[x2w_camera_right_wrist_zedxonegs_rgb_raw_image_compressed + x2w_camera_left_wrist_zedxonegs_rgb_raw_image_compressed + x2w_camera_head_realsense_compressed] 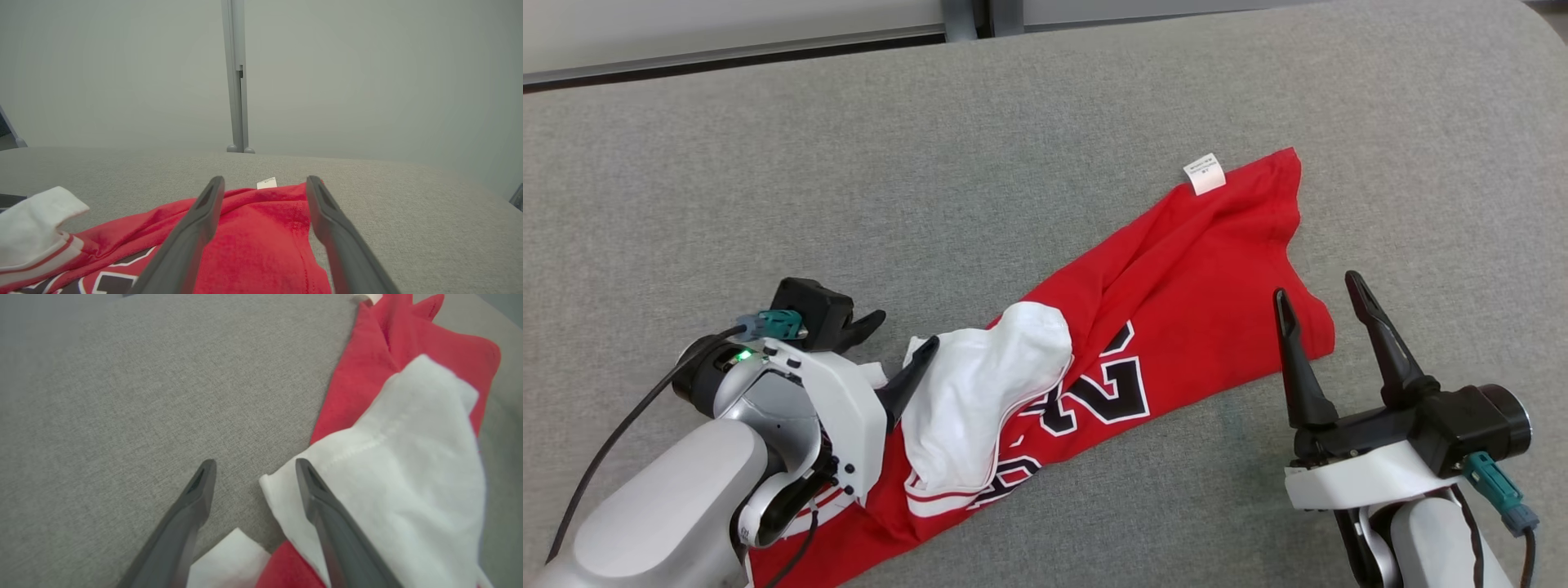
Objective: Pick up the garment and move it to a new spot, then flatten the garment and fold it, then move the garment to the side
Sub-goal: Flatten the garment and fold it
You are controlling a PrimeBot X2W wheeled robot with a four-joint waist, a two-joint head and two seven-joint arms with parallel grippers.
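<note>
Red garment (pixel 1192 269) lies crumpled diagonally on the grey table (pixel 931 163), a white sleeve (pixel 988 384) flopped over its middle. The left gripper (pixel 905 329), at the sleeve's left edge, and right gripper (pixel 1316 286), by the garment's right edge, both gape empty. Flattening likely wants the sleeve pinched low and drawn outward evenly.

We see a tabletop (pixel 980 155) covered in grey woven cloth, with its far right corner rounded off. In the left wrist view the weave is sharp near the middle and blurs toward the upper left. Beyond the tabletop's far edge stands a pale, plain wall panel (pixel 367 73). A grey upright post (pixel 237 81) divides that panel, and its foot meets the far edge near the middle. We cannot make out the dark shape at the left edge of the right wrist view.
</note>
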